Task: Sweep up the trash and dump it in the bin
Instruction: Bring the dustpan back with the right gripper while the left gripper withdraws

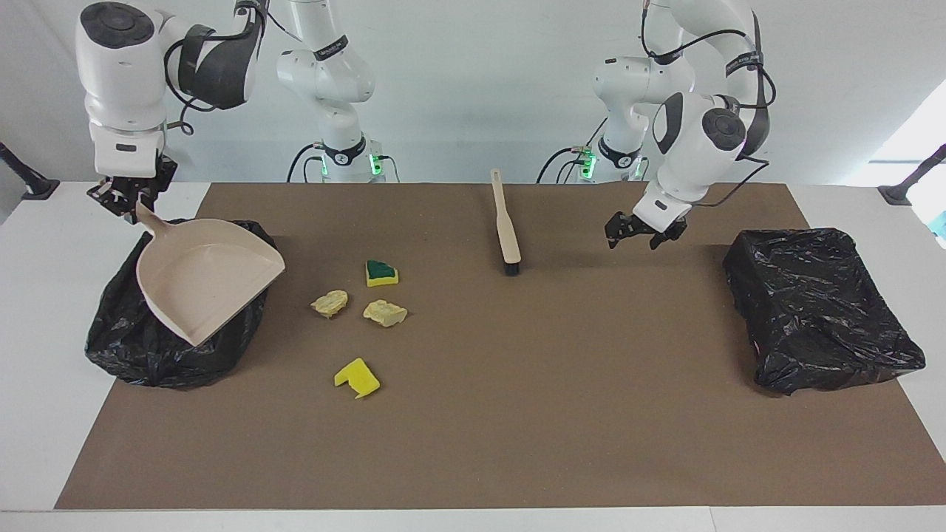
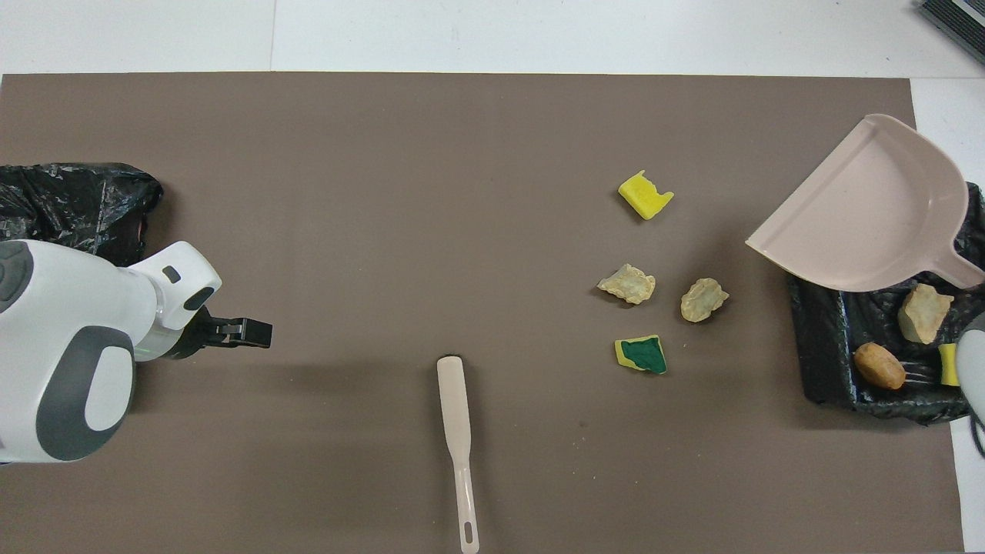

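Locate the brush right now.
The brush lies flat on the brown mat, mid-table near the robots' edge, bristles pointing away from them, between the green-topped sponge piece and the open left gripper.

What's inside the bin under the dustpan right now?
In the bin, three scraps show: a tan lump, an orange lump and a yellow sponge piece. The dustpan, held by the right gripper, covers the rest.
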### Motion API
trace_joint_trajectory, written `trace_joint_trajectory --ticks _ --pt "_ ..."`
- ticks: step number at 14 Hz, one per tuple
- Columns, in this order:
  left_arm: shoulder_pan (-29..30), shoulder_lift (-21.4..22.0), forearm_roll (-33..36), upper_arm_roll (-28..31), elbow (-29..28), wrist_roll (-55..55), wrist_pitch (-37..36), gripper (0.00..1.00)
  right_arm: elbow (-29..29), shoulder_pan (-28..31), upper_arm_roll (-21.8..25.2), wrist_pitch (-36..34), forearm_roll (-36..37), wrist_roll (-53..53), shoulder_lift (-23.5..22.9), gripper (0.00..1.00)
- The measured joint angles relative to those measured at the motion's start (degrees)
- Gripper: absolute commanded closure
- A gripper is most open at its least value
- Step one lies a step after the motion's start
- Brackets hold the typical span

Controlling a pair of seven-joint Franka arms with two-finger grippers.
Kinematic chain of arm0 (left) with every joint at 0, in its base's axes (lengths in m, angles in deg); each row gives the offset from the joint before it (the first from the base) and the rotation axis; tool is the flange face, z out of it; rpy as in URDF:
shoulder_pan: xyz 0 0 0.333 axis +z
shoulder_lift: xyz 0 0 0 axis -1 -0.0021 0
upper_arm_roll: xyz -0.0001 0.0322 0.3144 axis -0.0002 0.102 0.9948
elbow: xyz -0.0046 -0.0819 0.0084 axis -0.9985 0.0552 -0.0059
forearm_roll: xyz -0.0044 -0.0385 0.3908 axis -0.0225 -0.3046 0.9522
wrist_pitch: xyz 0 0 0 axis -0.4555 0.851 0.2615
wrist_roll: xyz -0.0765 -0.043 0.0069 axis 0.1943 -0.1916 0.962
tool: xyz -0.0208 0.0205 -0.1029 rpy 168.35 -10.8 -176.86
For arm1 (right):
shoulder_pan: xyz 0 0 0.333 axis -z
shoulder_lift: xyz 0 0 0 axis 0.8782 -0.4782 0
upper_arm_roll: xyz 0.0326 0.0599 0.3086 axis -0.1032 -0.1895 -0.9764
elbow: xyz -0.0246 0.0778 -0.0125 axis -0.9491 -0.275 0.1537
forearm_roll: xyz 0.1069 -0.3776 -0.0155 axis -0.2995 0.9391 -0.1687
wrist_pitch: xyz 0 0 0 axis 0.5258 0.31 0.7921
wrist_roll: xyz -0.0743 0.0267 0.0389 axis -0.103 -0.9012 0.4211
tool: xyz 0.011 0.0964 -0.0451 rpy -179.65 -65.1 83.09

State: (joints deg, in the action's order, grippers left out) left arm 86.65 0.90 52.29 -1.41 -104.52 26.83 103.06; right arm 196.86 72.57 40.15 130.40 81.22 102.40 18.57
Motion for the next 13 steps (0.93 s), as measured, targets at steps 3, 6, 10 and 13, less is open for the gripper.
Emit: trace_joint_trajectory --ticks 3,6,10,13 --pt "2.4 0.1 2.4 -0.1 5.8 -0.2 -6.9 0.0 0.1 -4.2 -0.5 -2.2 -8.0 -15.6 -0.3 1.0" --pt "3.7 0.6 5.7 -0.1 16.5 -0.2 -20.1 0.0 0.0 -9.2 -0.5 -1.9 -14.1 -29.9 -2.8 1.0" --pt "5.0 1.5 6.3 0.1 26.3 -0.2 -31.2 0.0 -3.0 -17.6 -0.6 2.3 -20.0 -45.8 -9.2 1.0" --pt "5.4 1.8 6.4 0.4 32.0 -0.2 -37.3 0.0 -5.6 -23.1 -0.7 7.9 -22.1 -56.4 -14.6 1.0"
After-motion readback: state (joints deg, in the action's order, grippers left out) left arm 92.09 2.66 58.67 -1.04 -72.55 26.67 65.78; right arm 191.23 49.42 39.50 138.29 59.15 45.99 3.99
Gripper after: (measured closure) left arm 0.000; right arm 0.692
